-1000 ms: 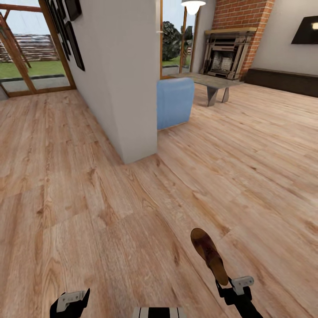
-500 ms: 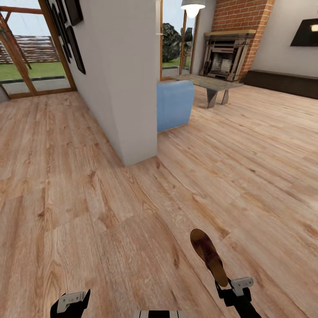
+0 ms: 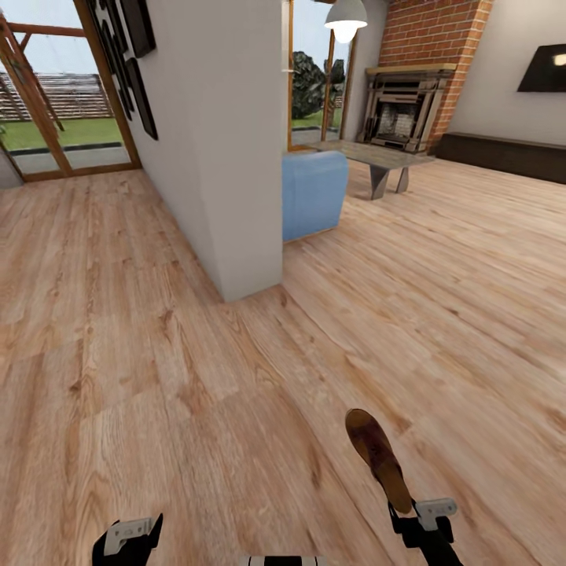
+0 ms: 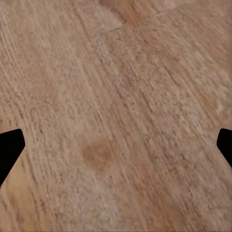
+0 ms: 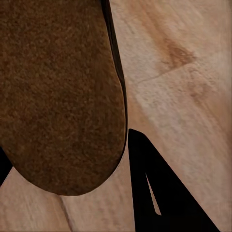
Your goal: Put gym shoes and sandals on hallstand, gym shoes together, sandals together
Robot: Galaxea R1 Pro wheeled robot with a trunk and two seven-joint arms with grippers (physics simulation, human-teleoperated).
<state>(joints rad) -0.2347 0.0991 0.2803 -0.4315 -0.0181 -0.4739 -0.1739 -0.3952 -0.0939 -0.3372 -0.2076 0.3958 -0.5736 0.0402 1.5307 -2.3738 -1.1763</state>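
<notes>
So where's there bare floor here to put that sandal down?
Wood floor lies bare left of the held sandal, up to the white wall. Right of it, floor is bare toward the fireplace. Crowded only near the blue seat and bench.

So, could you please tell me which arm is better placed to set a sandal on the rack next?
The right gripper: it already holds a brown sandal; the left gripper is open over bare floor.

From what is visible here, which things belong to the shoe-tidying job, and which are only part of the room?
Belong to the job:
- sandal, clamped in the right gripper
- corridor floor, wood planks
- left gripper, open with nothing in it

Only part of the room:
- blue armchair
- grey coffee table
- brick fireplace
- white dividing wall
- ceiling lamp
</notes>
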